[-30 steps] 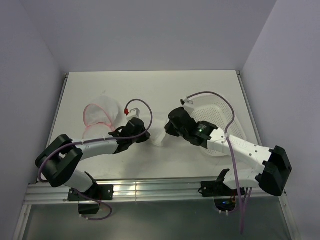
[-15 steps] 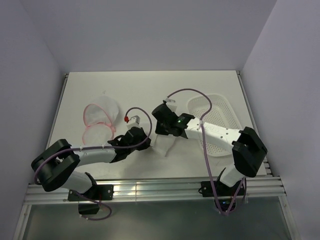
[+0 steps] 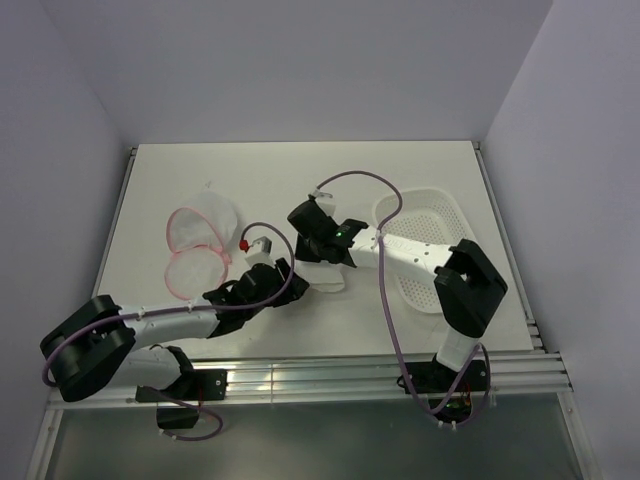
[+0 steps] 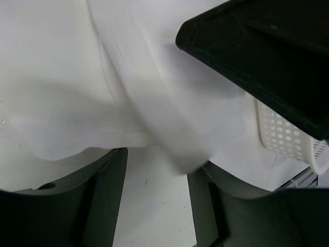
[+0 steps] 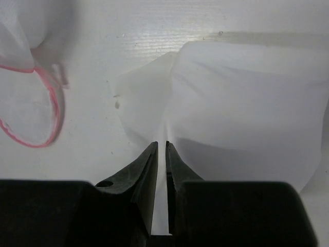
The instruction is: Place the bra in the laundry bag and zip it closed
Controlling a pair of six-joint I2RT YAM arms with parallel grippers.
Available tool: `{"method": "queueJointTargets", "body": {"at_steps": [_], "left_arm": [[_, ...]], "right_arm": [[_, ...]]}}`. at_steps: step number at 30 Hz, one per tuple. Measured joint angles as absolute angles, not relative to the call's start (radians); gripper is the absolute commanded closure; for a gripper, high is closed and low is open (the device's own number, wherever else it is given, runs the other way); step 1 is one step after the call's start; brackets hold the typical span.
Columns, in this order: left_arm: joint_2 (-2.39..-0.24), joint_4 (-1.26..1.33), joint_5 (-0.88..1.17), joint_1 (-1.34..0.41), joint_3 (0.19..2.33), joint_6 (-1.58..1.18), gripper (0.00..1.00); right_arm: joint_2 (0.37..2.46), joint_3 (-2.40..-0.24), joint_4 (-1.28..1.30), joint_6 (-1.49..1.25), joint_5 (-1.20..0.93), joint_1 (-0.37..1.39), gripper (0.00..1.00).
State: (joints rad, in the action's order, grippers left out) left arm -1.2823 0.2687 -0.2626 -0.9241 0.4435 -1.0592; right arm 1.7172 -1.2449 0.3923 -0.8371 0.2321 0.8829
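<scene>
The bra (image 5: 231, 103) is a soft white bundle on the table, right of the laundry bag (image 3: 195, 250). My right gripper (image 5: 160, 145) is shut on a fold of the bra's edge, and in the top view it (image 3: 318, 256) stands over the bra (image 3: 330, 280). My left gripper (image 4: 157, 170) is open, its tips at the bra's lower edge (image 4: 154, 103), with bare table between the fingers (image 4: 105, 195). In the top view it (image 3: 288, 284) lies just left of the bra. The bag, white mesh with pink rims (image 5: 36, 108), lies to the left of both grippers.
A white perforated basket (image 3: 445, 195) stands at the right, partly under the right arm, and its rim (image 4: 288, 136) shows past the bra in the left wrist view. The right arm's black body (image 4: 267, 51) hangs close above the left gripper.
The right arm has swung left, dragging the bra away from the basket. My left gripper has opened and let go of the bra.
</scene>
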Motion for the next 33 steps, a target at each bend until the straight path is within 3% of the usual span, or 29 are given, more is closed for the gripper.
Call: {"method": "queueJointTargets", "body": {"at_steps": [4,8,11,14,15,16,19,21,28,33], "left_arm": [[-1.246,0.253,-0.29,-0.941,0.421,-1.067,0.43],[-1.182,0.214,-0.323,-0.97,0.394,-1.081,0.52],[-1.114,0.169,-0.361,-0.999,0.379,-1.098,0.65],[-1.045,0.114,-0.397,-1.015,0.376,-1.12,0.69],[-1.023,0.094,-0.415,-1.019,0.376,-1.129,0.7],[-1.002,0.069,-0.432,-1.022,0.376,-1.142,0.71],[-0.977,0.006,-0.477,-1.026,0.376,-1.168,0.71],[-0.978,-0.033,-0.501,-1.026,0.376,-1.177,0.71],[-1.006,-0.088,-0.545,-1.027,0.383,-1.194,0.69],[-1.052,-0.121,-0.567,-1.027,0.449,-1.19,0.64]], "right_arm": [[1.74,-1.246,0.371,-0.83,0.221,0.879,0.82],[1.765,-1.25,0.359,-0.822,0.214,0.878,0.82],[1.77,-1.251,0.353,-0.819,0.208,0.878,0.82],[1.772,-1.258,0.349,-0.818,0.192,0.878,0.8],[1.773,-1.259,0.341,-0.818,0.187,0.877,0.78],[1.773,-1.259,0.33,-0.819,0.18,0.877,0.7],[1.774,-1.259,0.308,-0.821,0.155,0.877,0.54],[1.773,-1.259,0.292,-0.819,0.14,0.877,0.5],[1.717,-1.247,0.286,-0.812,0.12,0.87,0.47],[1.526,-1.172,0.276,-0.801,0.115,0.818,0.46]]}}
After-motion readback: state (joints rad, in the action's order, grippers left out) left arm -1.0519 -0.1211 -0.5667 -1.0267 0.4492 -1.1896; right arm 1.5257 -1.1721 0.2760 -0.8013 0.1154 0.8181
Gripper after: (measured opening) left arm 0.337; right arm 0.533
